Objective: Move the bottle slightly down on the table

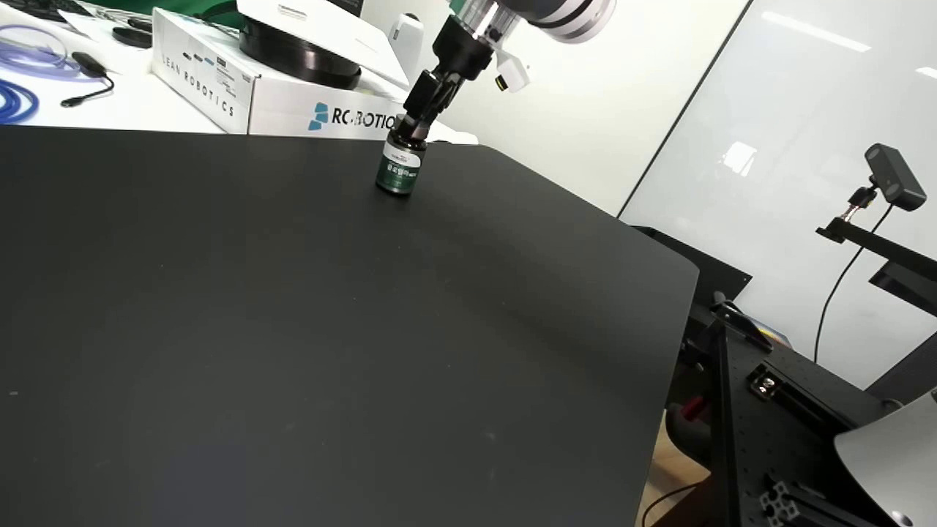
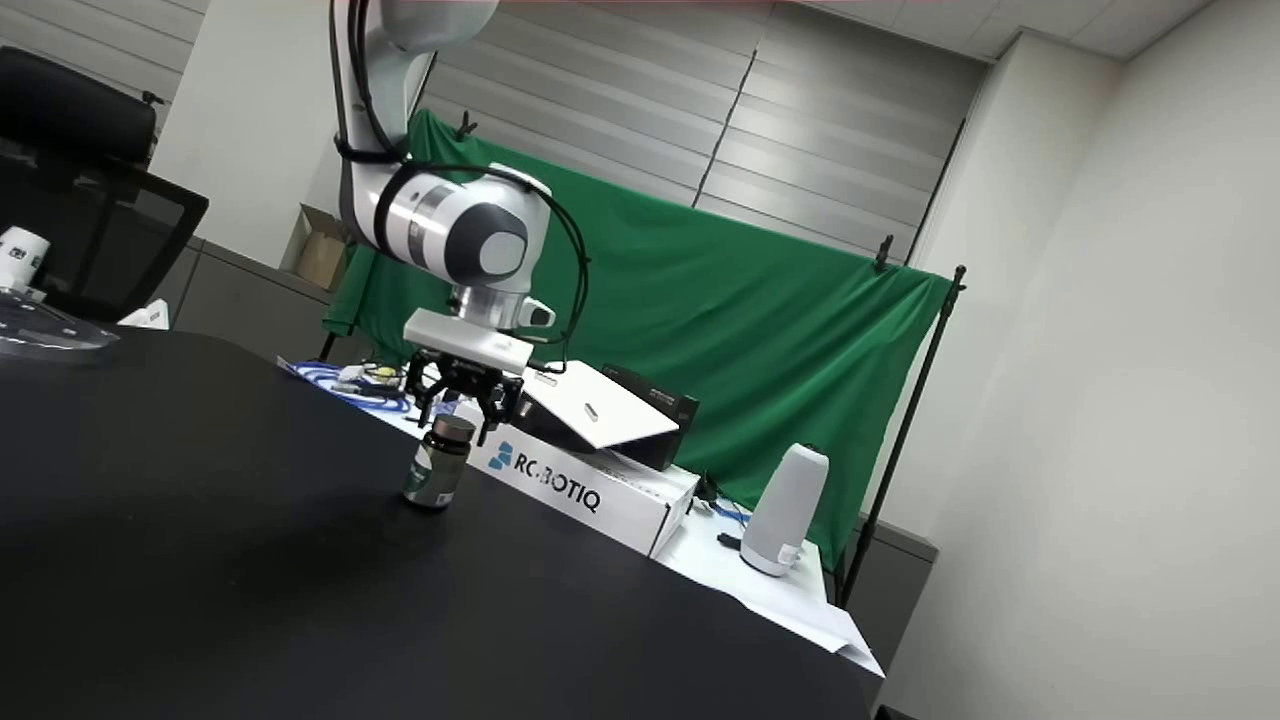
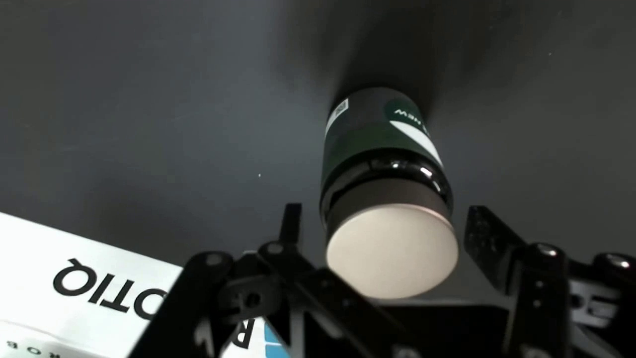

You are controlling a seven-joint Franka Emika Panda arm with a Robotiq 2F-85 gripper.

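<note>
"Straddling the bottle (image 1: 399, 170), was it, that claw (image 3: 385, 219) of yours?"

"It was. I had it pointed down over the bottle, with the cap (image 3: 392, 248) in the gap between my fingers (image 3: 291, 223)."

"Gripping it?"

"No. I had the fingers parted wider than the cap, and in the wrist view a strip of dark bench (image 3: 174, 149) showed on either side of it. I had hold of nothing."

"Was the bottle centred?"

"Not quite. The cap was just beside one finger, with more room at the other. It sat about level with my fingertips, and the green body was below them."

"Upright?"

"Upright, base on the bench, with the white band of its label near the shoulder."

"And whereabouts on the bench?"

"Just in from the edge that faced the white box (image 2: 590, 500) with the ROBOTIQ lettering, near the rounded corner where that edge ended. The next corner along was well apart from it. The box lay beyond the edge on a white surface (image 1: 146, 110), and in both exterior views part of it showed behind my claw."
</note>
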